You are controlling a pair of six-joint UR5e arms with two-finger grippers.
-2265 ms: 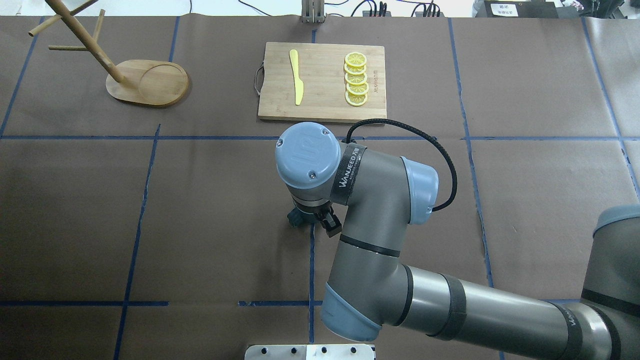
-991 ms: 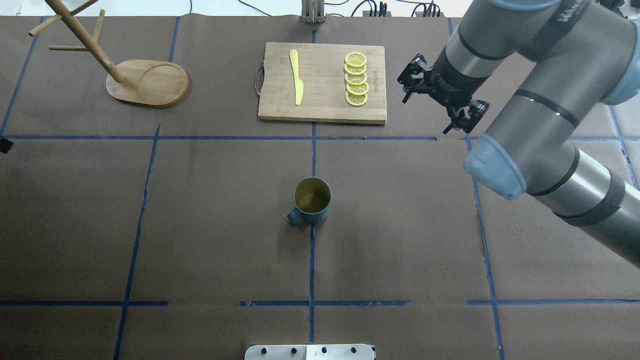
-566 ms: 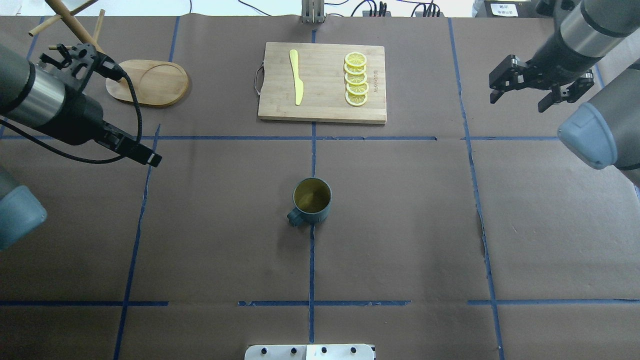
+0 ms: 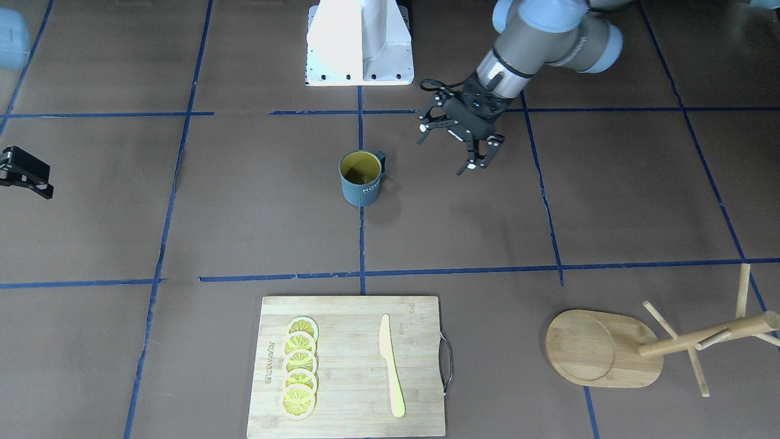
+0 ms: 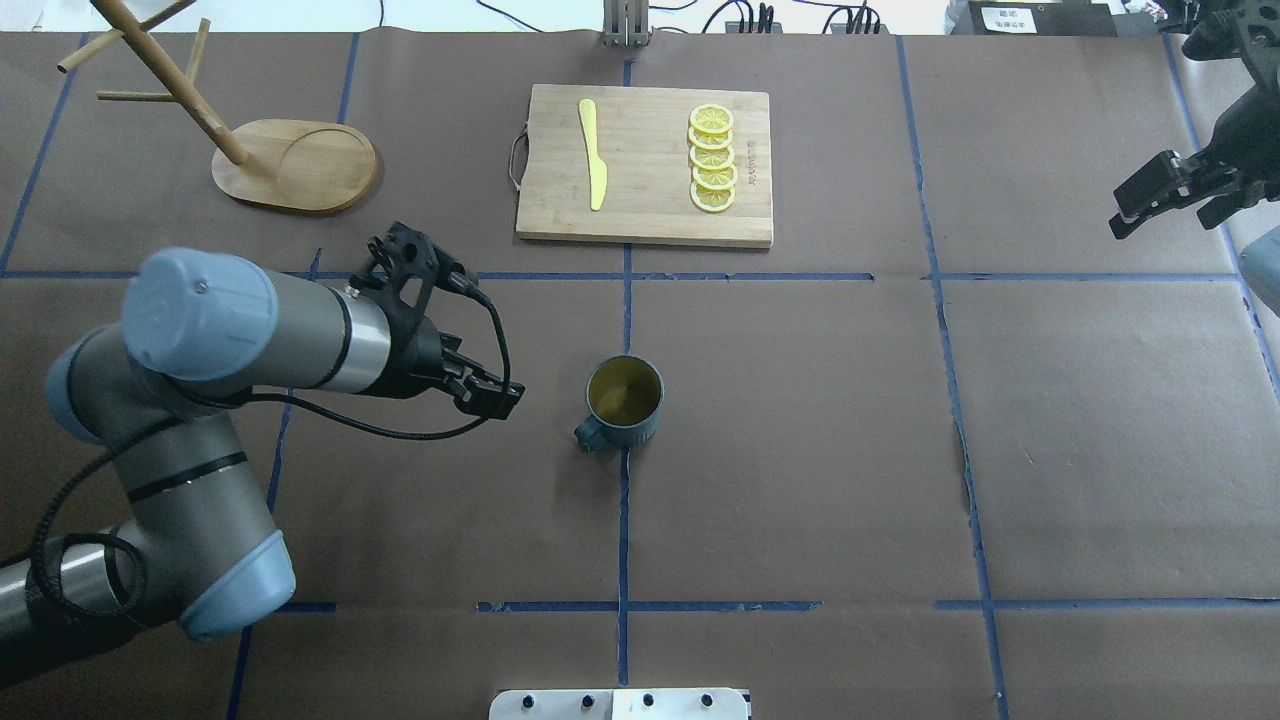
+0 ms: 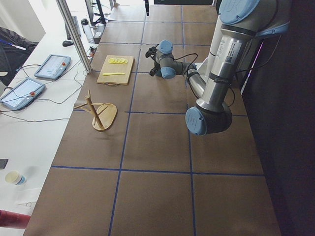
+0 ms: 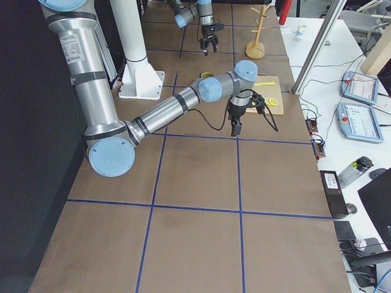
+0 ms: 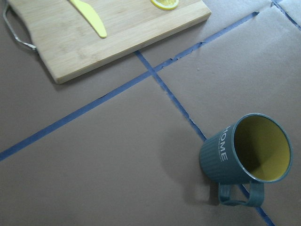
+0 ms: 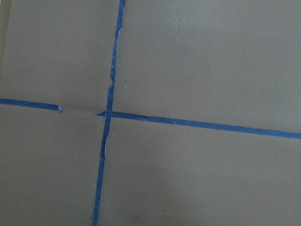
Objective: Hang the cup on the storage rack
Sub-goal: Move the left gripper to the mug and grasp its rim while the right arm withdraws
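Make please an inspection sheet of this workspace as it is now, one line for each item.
Surface: brown paper-covered table with a blue tape grid; no spills seen.
Job's things: dark blue-grey ribbed cup upright and free at the centre; light bamboo mug rack on the robot's far left, pegs bare.
Clutter: rectangular wooden cutting board bearing five lemon slices and a yellow plastic knife.
Grippers: left tool open beside the cup, not touching; right tool open at the right edge, holding nothing.
Cables: black cable loops from the left wrist; more cables at the far edge.
Surroundings: white side bench with two tablets.
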